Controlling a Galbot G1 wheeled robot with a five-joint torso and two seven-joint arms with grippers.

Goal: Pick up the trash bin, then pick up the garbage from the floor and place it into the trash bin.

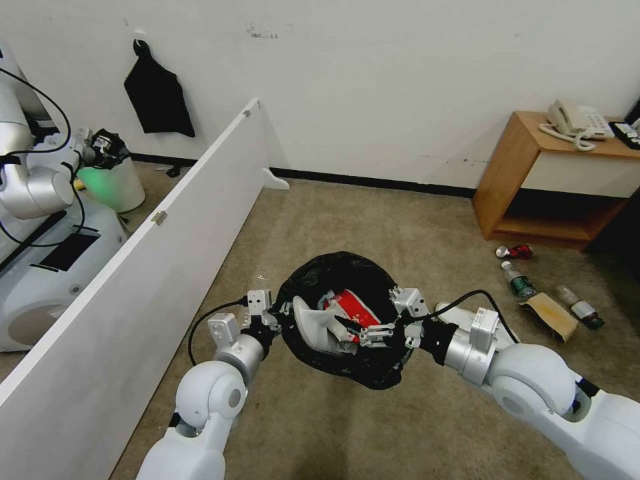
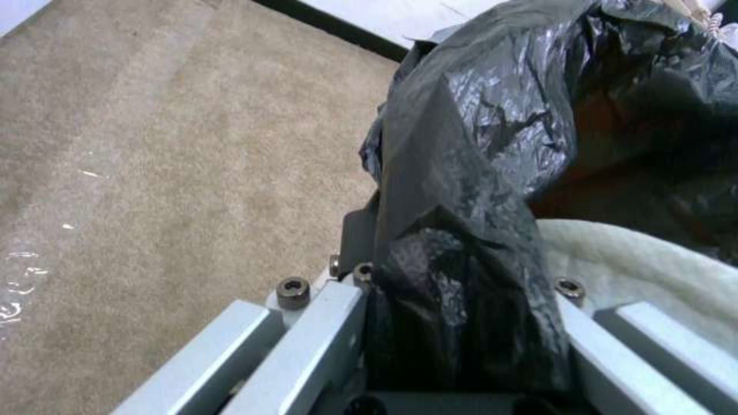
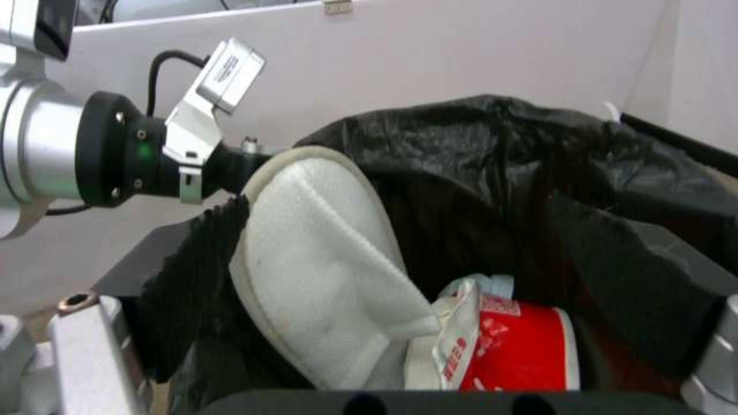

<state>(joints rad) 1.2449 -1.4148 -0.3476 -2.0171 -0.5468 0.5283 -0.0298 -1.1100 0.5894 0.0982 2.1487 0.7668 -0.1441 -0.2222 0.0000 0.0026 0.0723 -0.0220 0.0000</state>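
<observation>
- The trash bin (image 1: 340,313), lined with a crinkly black bag (image 2: 477,173), hangs between my two grippers above the beige carpet (image 1: 373,220).
- Inside it I see a white slipper (image 3: 323,271) standing on end on my left gripper's side, and a crushed red-and-white carton (image 3: 507,351) lying just beside the slipper.
- My left gripper (image 1: 283,312) is clamped on the bin's rim; in its wrist view the black bag sits pinched between its fingers (image 2: 308,346).
- My right gripper (image 1: 377,331) is over the bin's opposite side, its jaws spread wide in its wrist view, with the slipper and carton between them.
- Out past my right gripper, on the carpet, lie a red can (image 1: 517,252), a green-labelled bottle, a white-labelled bottle, and a brown paper bag (image 1: 550,315).
- Beyond those stands a wooden side table (image 1: 533,180) with a beige telephone (image 1: 577,121).
- Off my left gripper's side runs a white partition board (image 1: 153,267).
</observation>
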